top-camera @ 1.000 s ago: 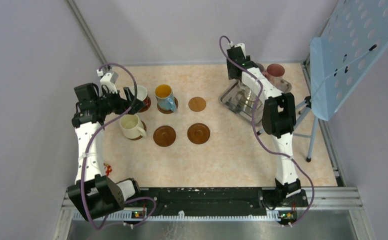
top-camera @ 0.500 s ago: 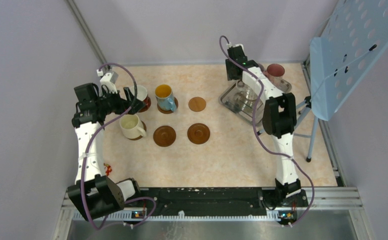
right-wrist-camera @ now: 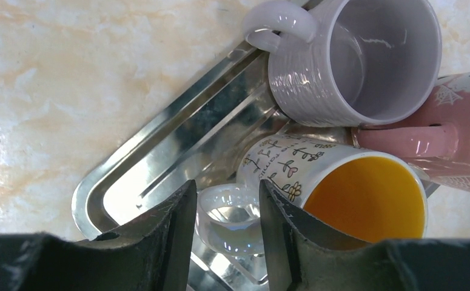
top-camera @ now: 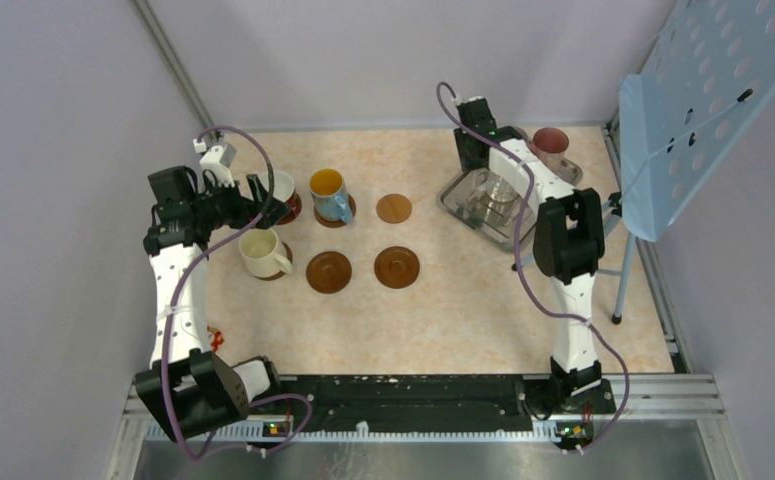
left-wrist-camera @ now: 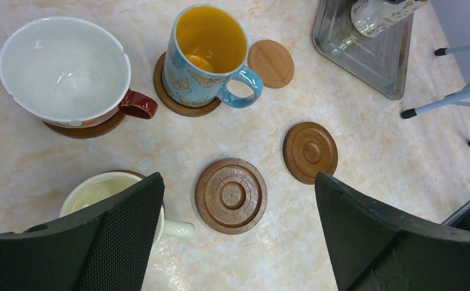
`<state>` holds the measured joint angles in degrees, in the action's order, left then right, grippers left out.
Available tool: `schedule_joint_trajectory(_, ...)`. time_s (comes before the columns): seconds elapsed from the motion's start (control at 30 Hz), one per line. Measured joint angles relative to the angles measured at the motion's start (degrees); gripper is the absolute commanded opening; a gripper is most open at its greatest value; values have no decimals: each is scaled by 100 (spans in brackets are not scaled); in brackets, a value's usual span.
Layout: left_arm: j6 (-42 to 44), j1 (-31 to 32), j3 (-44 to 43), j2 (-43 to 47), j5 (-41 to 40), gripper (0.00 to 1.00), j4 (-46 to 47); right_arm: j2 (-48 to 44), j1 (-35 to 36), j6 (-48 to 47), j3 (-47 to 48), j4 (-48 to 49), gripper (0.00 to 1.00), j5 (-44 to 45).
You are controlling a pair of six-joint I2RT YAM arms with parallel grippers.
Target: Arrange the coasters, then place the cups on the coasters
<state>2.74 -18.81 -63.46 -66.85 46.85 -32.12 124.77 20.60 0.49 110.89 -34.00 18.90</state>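
Note:
My right gripper (right-wrist-camera: 227, 200) is over the silver tray (right-wrist-camera: 159, 163), its jaws part open above a clear glass cup next to a white flowered cup with an orange inside (right-wrist-camera: 341, 188) that lies on its side. Beside it lie a lilac-grey cup (right-wrist-camera: 353, 60) and a pink cup (right-wrist-camera: 463, 139). My left gripper (left-wrist-camera: 237, 179) hangs open and empty by a white cup with a red handle (left-wrist-camera: 62, 70). That cup, a blue cup (left-wrist-camera: 205, 54) and a cream cup (left-wrist-camera: 105, 188) each stand on a coaster. Two dark coasters (left-wrist-camera: 310, 151) and a lighter coaster (left-wrist-camera: 271, 63) lie bare.
The tray (top-camera: 458, 200) sits at the back right of the table. A blue perforated panel (top-camera: 703, 100) on a thin-legged stand (top-camera: 623, 280) rises at the right edge. Walls close in the left and back sides.
My right gripper's jaws have narrowed above the clear glass cup, and the right arm has shifted a little over the tray. The left arm has not moved.

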Motion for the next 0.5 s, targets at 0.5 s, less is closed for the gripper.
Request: schedule_joint_trajectory(0.5,-2,-24,0,48,2,99,-2,-1178,-44,-564,-1405,57,49,-125)
